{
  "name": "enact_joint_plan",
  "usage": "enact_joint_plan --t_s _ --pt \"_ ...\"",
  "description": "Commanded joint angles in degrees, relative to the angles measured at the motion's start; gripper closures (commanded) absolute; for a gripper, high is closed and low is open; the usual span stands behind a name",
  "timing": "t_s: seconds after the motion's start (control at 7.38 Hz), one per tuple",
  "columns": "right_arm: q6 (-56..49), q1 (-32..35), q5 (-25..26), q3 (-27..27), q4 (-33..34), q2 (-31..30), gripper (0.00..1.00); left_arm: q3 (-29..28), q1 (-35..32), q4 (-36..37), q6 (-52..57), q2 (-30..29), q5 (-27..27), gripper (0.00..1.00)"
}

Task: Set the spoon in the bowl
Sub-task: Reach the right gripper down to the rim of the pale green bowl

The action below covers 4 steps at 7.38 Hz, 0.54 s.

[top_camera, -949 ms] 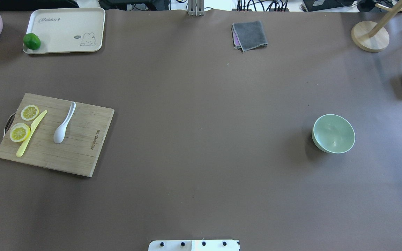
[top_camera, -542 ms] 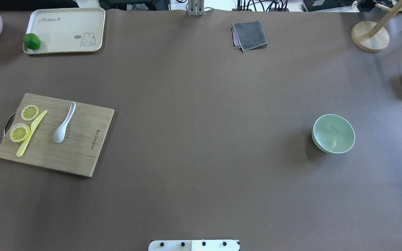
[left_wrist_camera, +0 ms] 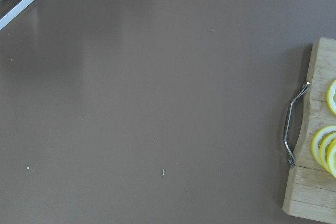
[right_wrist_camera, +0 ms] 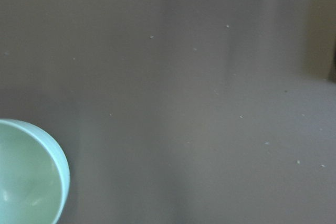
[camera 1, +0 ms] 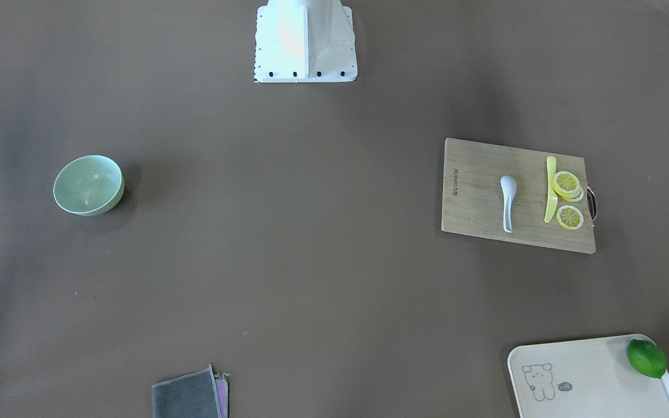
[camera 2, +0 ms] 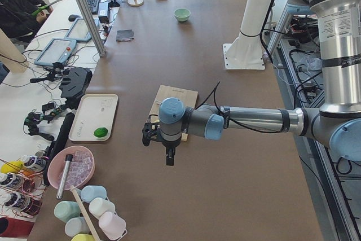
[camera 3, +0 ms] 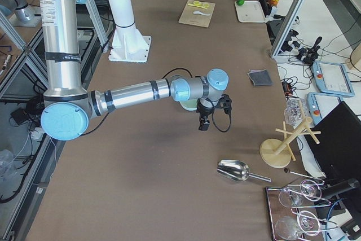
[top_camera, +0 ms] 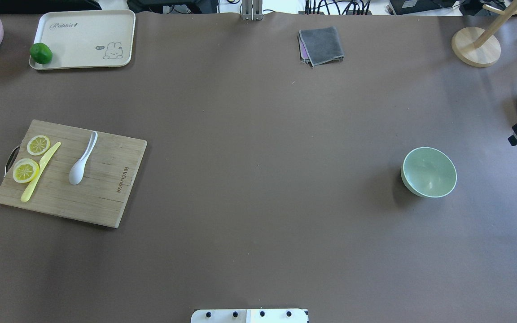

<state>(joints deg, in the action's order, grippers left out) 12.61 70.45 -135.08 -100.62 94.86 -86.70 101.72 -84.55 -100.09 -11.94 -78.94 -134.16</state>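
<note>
While the spoon [top_camera: 82, 159] rests on board [top_camera: 101, 193], left pincer [camera 2: 169, 158] and right pincer [camera 3: 202, 123] hang empty; opening cannot be told.

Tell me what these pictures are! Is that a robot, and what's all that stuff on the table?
Yes, it is a robot with two long metal arms. Each arm ends in a pincer for grabbing: the left pincer and the right pincer. Both hang over the brown table, and neither seems to hold anything. Two pictures look down from above, two look from the table's ends, and two come from little cameras on the wrists. On the table, a white spoon lies on a wooden board beside lemon slices and a yellow knife. Far across the table sits a green bowl, empty. The spoon should go in there.
</note>
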Motion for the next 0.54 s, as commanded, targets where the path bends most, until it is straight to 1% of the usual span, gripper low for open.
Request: enact_joint_plan --t_s 0.0,0.14,0.27,0.41 --pt "8.71 -4.6 -0.1 3.57 -7.17 2.85 0.0 -0.12 0.0 0.15 -0.1 0.19 -0.05 0.02" --pt "12.75 -5.4 -0.45 6.63 -13.58 2.77 0.0 -0.12 0.0 0.24 -0.11 0.11 -0.05 0.02" --pt "14.53 -7.41 -0.62 7.36 -15.3 2.42 0.0 -0.38 0.09 0.33 -0.02 -0.07 -0.05 0.02" --pt "16.81 -9.0 -0.71 7.19 -15.41 2.41 0.0 -1.78 0.0 0.07 0.07 -0.68 -0.13 0.02"
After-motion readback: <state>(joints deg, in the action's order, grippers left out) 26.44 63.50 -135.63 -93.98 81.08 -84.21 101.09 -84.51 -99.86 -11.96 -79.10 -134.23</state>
